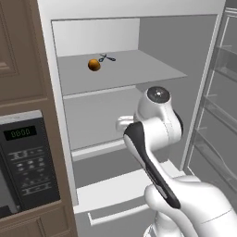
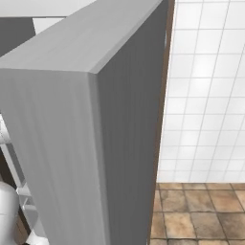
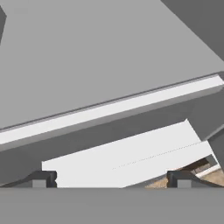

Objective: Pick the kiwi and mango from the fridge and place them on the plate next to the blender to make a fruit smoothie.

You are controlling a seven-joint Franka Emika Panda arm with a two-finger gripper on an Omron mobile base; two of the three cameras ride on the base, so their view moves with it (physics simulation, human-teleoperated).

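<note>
The fridge stands open, with a pale grey interior and flat shelves. On its upper shelf sits the mango, a small round orange fruit. The kiwi, the plate and the blender are out of view. My arm reaches into the fridge at the middle shelf level, well below and to the right of the mango. In the hand view the gripper is open, its dark fingertips wide apart with nothing between them. It looks along a grey shelf with a white front edge.
A small pair of scissors lies just behind the mango. A black-fronted microwave sits in the wood cabinet left of the fridge. The fridge door with its racks stands open at right, and its grey outer panel blocks the right base view.
</note>
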